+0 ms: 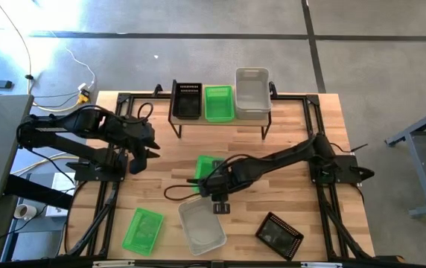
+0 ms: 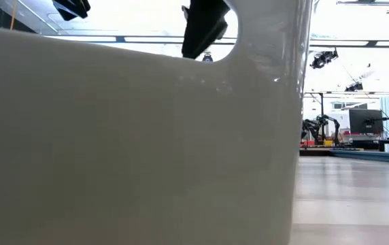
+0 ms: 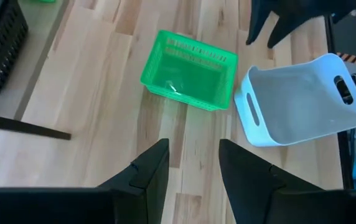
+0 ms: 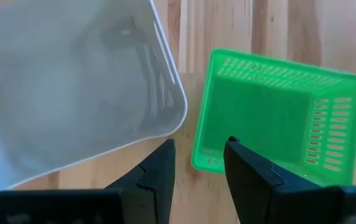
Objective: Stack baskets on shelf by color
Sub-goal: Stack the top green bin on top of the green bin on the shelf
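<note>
No lettering, label, brand mark or number can be read in any of the four views; the baskets [image 1: 253, 93], the shelf [image 1: 220, 119] and the desk [image 1: 325, 134] carry no legible print, and the screens and equipment far back in the room [image 2: 364, 129] in the low view may bear markings, but they are too small and distant to make out
</note>
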Available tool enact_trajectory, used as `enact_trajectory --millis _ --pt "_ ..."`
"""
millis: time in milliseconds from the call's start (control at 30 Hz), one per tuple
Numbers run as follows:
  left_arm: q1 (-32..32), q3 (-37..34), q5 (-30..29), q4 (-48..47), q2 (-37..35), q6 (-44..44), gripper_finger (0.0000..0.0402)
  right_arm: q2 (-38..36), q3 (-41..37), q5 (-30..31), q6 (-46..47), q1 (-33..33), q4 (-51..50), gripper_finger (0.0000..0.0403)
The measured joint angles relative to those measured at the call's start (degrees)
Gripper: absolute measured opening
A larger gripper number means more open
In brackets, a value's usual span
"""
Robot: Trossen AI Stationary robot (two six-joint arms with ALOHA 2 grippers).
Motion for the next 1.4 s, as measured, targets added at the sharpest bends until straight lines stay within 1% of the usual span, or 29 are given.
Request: enact_trajectory --millis 200,467,833,1033,1400 --pt "0.0 0.0 -0.8 0.0 0.0 0.0 0.013 2.8 0.0 0.0 -0.4 -0.2 -1.6 0.0123" --pt "0.0 0.0 -1.0 0.0 0.0 0.4 0.013 5.6 0.0 -0.3 -0.6 -0.4 -1.3 0.0123" --pt "0.0 0.0 -1.2 0.0 0.0 1.1 0.013 6.7 0.0 -0.5 -1.8 -1.2 -0.9 0.0123" --pt "0.0 0.0 -1.2 0.0 0.0 1.1 0.013 8.2 0.0 -2.4 -1.9 -1.6 -0.1 0.0123" --pt "0.0 0.0 -1.2 0.0 0.0 1.5 0.013 10.3 0.0 -0.8 -1.5 -3.0 0.5 0.0123"
